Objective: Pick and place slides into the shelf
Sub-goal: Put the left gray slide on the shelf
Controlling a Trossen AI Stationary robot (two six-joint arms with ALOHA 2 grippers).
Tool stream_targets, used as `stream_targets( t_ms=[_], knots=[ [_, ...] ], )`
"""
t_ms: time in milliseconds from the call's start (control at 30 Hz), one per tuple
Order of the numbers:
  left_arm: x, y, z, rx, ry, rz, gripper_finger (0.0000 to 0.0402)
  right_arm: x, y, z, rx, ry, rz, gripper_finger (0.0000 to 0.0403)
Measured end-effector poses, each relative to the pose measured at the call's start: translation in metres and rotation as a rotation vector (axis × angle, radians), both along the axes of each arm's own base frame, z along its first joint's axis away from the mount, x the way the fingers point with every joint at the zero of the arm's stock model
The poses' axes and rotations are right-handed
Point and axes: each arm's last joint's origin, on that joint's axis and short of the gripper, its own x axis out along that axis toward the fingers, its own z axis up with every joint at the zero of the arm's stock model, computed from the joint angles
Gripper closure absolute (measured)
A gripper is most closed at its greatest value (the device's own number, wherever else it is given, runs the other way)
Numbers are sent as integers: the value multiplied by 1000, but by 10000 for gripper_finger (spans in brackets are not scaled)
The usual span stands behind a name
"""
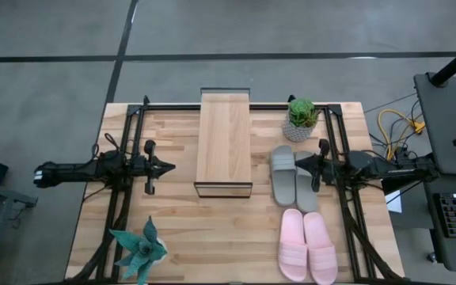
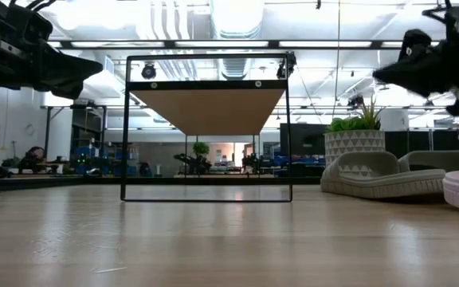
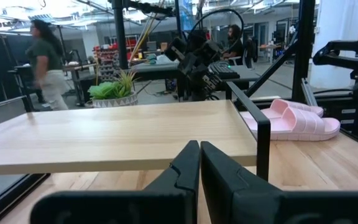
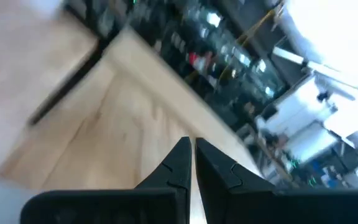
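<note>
Slides lie on the right half of the table [image 1: 172, 229]: the grey pair [image 1: 293, 177] side by side just under the right gripper [image 1: 301, 164], whose fingers are pressed together with nothing between them and whose tip hangs over the strap end of the pair, and the pink pair [image 1: 307, 246] nearer the front edge, apart from either arm. Across the table, the left gripper [image 1: 167, 167] is also pressed together and empty, pointing at the shelf [image 1: 224, 140], which stands in the middle between the two arms, well apart from the pink pair and just beside the grey one. A potted plant [image 1: 301, 119] in a pale patterned pot stands behind the grey pair, near the shelf's far right corner; a spiky blue-green plant [image 1: 139, 249] sits at the front left corner. From table height, only an edge of one pink slide is visible at the frame's side. Blur in the right wrist view leaves little beyond wood grain and its own closed fingers [image 4: 178, 163] legible.
</note>
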Motion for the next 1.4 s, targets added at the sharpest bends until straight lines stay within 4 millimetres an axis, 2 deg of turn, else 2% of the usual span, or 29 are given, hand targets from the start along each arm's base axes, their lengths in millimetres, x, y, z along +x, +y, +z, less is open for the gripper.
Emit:
stream_targets(
  t_ms=[167,267,400,633,700,800,867,933,1067,1167,1267,1400],
  knots=[
    [0,0,9,6,-89,0,402,-4,11,26,316,-235,420,390],
    [-1,0,14,7,-149,0,402,-11,15,39,486,-306,648,390],
    [-1,0,16,3,-161,0,402,-14,17,44,602,-303,752,390],
    [1,0,14,-46,-149,-4,402,-13,16,43,496,-326,723,390],
    [1,2,18,-51,-190,57,401,-13,15,44,492,-346,675,390],
    [2,5,19,-33,-196,157,383,-8,8,45,603,-337,405,390],
    [5,5,19,17,-179,162,359,-1,4,36,594,-222,188,390],
    [6,5,20,44,-186,163,328,4,2,32,581,-150,80,390],
    [11,3,23,126,-191,114,265,12,2,49,607,-145,56,390],
    [12,3,33,125,-248,103,230,22,1,61,622,-113,-3,390],
    [13,3,36,124,-281,106,209,35,2,81,577,-94,-7,382],
    [15,3,36,123,-277,105,199,55,4,113,609,-68,8,364]
  ],
)
